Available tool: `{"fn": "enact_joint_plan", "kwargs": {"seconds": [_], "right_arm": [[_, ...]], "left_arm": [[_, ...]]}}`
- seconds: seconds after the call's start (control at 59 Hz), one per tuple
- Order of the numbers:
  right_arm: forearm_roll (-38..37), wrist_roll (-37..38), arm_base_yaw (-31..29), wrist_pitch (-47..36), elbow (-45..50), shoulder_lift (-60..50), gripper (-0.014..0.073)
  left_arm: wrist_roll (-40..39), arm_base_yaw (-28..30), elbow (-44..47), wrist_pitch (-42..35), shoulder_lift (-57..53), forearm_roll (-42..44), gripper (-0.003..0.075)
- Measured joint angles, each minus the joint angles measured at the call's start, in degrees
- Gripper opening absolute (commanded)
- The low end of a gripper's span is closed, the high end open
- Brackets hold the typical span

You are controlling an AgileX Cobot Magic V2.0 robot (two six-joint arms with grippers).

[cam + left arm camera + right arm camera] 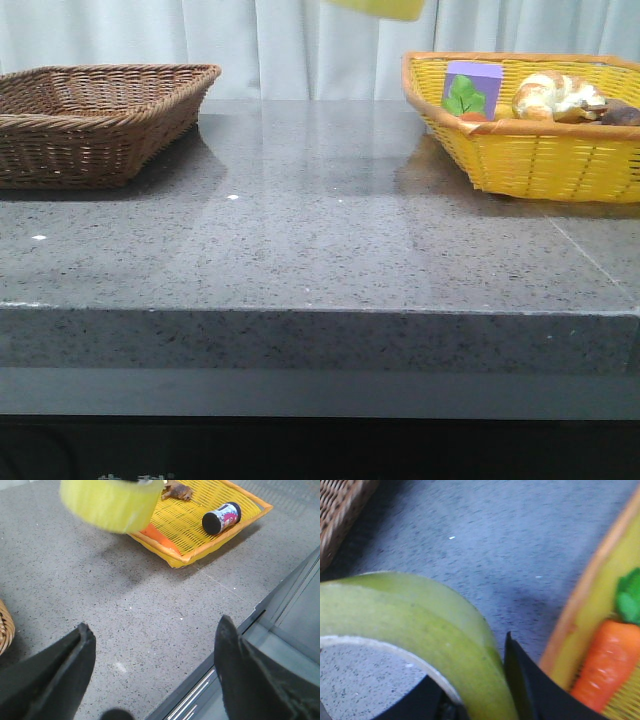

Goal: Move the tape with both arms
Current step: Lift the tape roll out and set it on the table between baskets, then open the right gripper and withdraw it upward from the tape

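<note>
Looking across the views, we see the wide roll of translucent yellow tape (420, 630) clamped in the black right gripper (485, 690), high above the grey stone table (320, 230), while the left gripper (155, 670) gapes empty.

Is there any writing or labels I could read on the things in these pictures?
Nothing is readable.
Can in the yellow basket: colourful printed label, too blurred to read.
Purple block: green leaf picture only, no words visible.
Tape: no print visible.
</note>
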Motion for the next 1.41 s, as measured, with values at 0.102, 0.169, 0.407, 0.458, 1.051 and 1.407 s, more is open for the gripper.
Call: {"fn": "enact_joint_plan", "kwargs": {"seconds": [0.102, 0.169, 0.407, 0.458, 1.051, 1.407], "right_arm": [[-1.74, 0.0, 2.79, 0.09, 0.0, 1.91, 0.0148], [-3.07, 0.0, 4.44, 0.09, 0.0, 3.35, 0.0148], [-6.43, 0.0, 7.55, -0.02, 0.0, 8.51, 0.0148], [-7.0, 0.0, 7.83, -0.13, 0.0, 9.41, 0.0148], [-8.53, -0.26, 7.93, -1.17, -0.18, 13.44, 0.0388], [-8.13, -0.26, 7.93, -1.17, -2.64, 5.88, 0.0388]], "left_arm": [[0.0, 0.0, 0.0, 0.0, 0.0, 0.0, 0.0491], [0.0, 0.0, 0.0, 0.0, 0.0, 0.0, 0.0491], [0.0, 0.0, 0.0, 0.0, 0.0, 0.0, 0.0491], [0.0, 0.0, 0.0, 0.0, 0.0, 0.0, 0.0491], [0.0, 0.0, 0.0, 0.0, 0.0, 0.0, 0.0491], [0.0, 0.0, 0.0, 0.0, 0.0, 0.0, 0.0491]]}}
